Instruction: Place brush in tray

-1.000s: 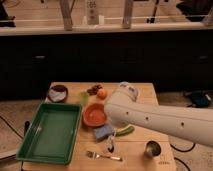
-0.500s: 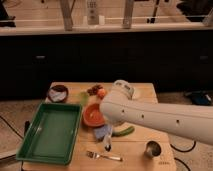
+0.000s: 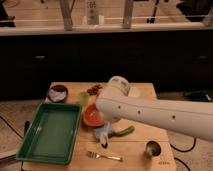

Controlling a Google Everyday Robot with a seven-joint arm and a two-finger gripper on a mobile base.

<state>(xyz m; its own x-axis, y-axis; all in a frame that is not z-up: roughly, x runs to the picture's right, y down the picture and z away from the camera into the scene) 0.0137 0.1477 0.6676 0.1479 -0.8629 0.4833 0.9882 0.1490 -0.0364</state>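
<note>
The green tray lies on the left of the wooden table and holds nothing. My white arm reaches in from the right, and its end hangs over the table's middle, just right of the tray. A blue sponge lies on the table under the arm, which hides the gripper. A slim white piece with a dark end, apparently the brush, pokes down from it just above the table. The arm hides how the brush is held.
An orange bowl sits partly under the arm. A curved green vegetable lies to its right. A silver fork lies near the front edge, with a metal cup at front right. A dark bowl stands at back left.
The arm's end, with the white piece, has shifted a little left toward the tray. The table items have not moved.
</note>
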